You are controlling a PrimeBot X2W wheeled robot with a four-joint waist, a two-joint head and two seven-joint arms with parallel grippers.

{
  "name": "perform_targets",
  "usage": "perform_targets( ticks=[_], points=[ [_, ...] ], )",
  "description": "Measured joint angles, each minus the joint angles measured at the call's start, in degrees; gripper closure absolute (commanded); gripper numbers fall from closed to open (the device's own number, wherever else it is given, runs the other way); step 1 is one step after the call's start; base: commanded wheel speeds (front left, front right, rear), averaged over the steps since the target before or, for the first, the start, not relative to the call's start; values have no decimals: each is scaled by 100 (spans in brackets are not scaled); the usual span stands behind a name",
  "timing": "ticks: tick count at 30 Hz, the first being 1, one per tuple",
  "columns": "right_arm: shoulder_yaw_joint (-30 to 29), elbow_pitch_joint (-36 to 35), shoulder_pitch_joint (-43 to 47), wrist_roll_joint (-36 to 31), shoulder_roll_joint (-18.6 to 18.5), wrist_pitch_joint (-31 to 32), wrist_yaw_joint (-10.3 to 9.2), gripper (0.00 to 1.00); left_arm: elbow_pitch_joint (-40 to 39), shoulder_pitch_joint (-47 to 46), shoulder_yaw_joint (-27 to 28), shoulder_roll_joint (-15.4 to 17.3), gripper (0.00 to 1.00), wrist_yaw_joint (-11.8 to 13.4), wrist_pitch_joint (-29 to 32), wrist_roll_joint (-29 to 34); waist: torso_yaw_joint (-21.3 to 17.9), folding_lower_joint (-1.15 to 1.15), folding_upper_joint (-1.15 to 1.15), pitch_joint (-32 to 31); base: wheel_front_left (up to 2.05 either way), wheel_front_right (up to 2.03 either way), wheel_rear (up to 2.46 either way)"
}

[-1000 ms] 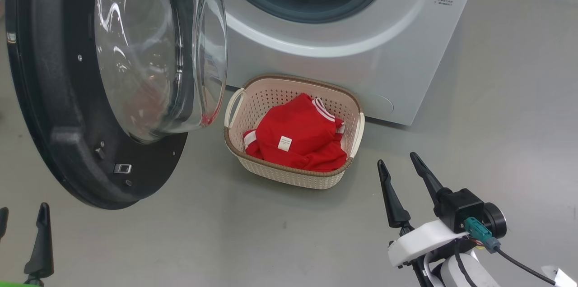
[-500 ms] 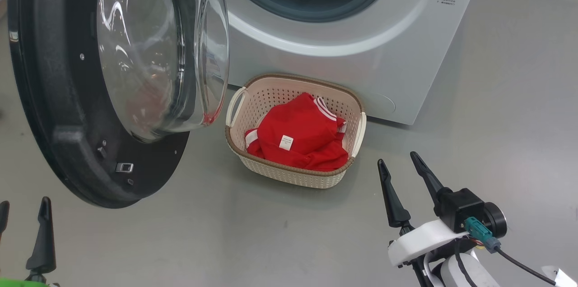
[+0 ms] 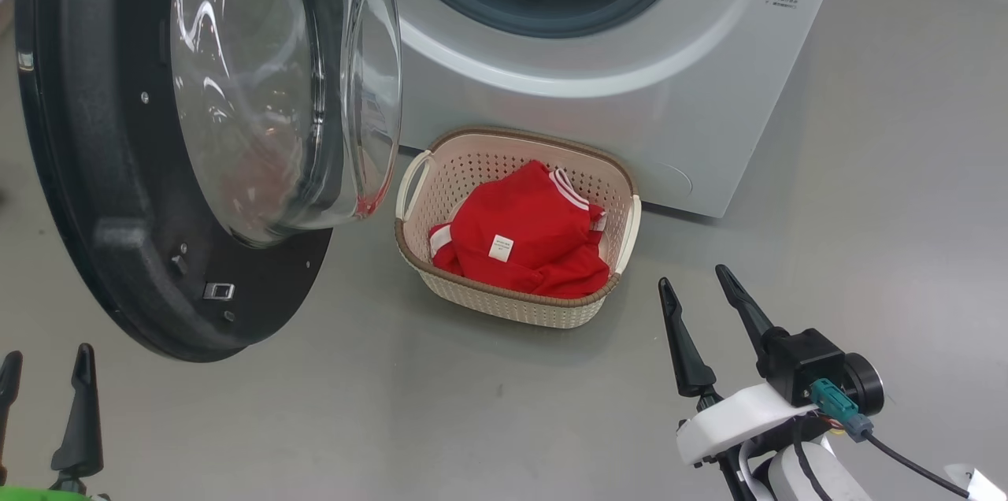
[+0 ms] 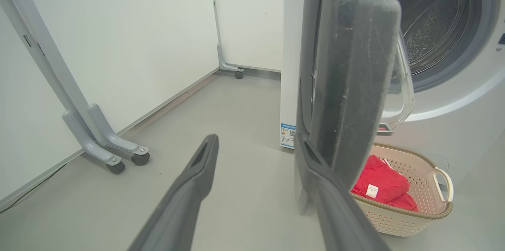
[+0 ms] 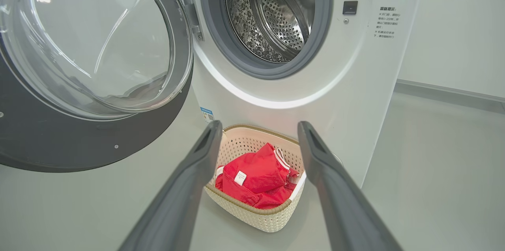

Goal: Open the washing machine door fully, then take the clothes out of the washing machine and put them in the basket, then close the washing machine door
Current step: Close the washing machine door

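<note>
Clothes (image 3: pixel 520 241) sit in the basket (image 3: pixel 504 308), the drum (image 5: pixel 276 18) looks empty, so only closing the door (image 3: pixel 102 194) seems left; left gripper (image 3: pixel 47 355) and right gripper (image 3: pixel 694 278) gape empty.

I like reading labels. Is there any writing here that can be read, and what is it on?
Printed notice on the washing machine front: too small to read.
Blue label low on its side: too small.
White tag on the red clothes: blurred.
No text can be quoted.
</note>
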Motion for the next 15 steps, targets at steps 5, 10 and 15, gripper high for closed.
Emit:
perform_targets(
  ticks=[5,10,15],
  points=[
    [2,0,0,0,0,0,0,0,-7,0,-33,-4,100,0,0,-2,11,0,0,3,0,0,0],
    [5,1,0,0,0,0,0,0,-14,0,-53,-13,100,0,1,-20,19,0,0,11,0,0,0],
    [10,1,0,0,0,0,0,0,-133,-10,-37,35,100,0,0,-120,22,0,0,31,0,0,0]
  ],
)
